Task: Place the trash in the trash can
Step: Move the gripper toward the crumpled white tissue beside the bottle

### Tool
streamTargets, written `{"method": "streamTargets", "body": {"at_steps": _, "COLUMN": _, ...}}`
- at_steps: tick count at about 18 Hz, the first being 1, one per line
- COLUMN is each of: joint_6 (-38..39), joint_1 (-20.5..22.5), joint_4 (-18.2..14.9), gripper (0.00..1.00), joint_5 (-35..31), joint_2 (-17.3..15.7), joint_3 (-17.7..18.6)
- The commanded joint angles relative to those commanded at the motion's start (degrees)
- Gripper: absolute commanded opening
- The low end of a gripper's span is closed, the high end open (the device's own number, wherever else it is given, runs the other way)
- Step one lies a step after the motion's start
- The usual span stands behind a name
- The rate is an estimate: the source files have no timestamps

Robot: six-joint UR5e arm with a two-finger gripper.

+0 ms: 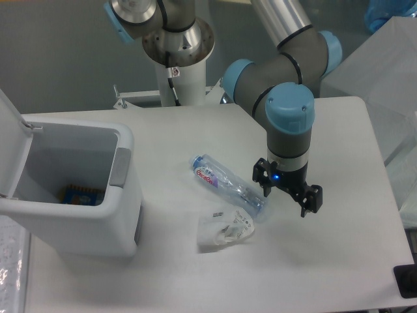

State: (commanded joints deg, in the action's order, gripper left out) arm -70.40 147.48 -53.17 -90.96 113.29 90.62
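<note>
White bench (339,261), pale and plain, with the grey floor behind and the arm's base at the far edge. On the left side, trash can (98,215), lid (13,143) swung up and back, so the mouth open and ready to receive; inside, on the bottom, some small blue and orange item (81,194), not clear what. In the middle of the bench, well apart from the can, both pieces of trash: crushed bottle (228,186) lying on its side, cap end toward the can, and crumpled wrapper (225,229) just beside it, nearer the front edge. Gripper (288,194) pointing straight down at the right end of the bottle, but still well above it; jaws spread apart, holding nothing. Probably lined up to take the bottle first. Neither piece in the can yet.
</note>
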Motion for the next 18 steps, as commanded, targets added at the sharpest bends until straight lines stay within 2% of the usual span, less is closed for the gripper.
{"method": "streamTargets", "body": {"at_steps": 7, "joint_6": 0.62, "joint_1": -0.79, "joint_4": 0.26, "gripper": 1.00, "joint_5": 0.09, "joint_2": 0.70, "joint_3": 0.00}}
{"method": "streamTargets", "body": {"at_steps": 10, "joint_6": 0.70, "joint_1": -0.62, "joint_4": 0.96, "gripper": 1.00, "joint_5": 0.52, "joint_2": 0.79, "joint_3": 2.89}}
{"method": "streamTargets", "body": {"at_steps": 12, "joint_6": 0.79, "joint_1": -0.44, "joint_4": 3.68, "gripper": 1.00, "joint_5": 0.61, "joint_2": 0.44, "joint_3": 5.44}}
{"method": "streamTargets", "body": {"at_steps": 13, "joint_6": 1.05, "joint_1": -0.61, "joint_4": 4.65, "gripper": 1.00, "joint_5": 0.61, "joint_2": 0.53, "joint_3": 5.88}}
{"method": "streamTargets", "body": {"at_steps": 18, "joint_6": 3.51, "joint_1": -0.79, "joint_4": 4.66, "gripper": 1.00, "joint_5": 0.44, "joint_2": 0.88, "joint_3": 6.41}}
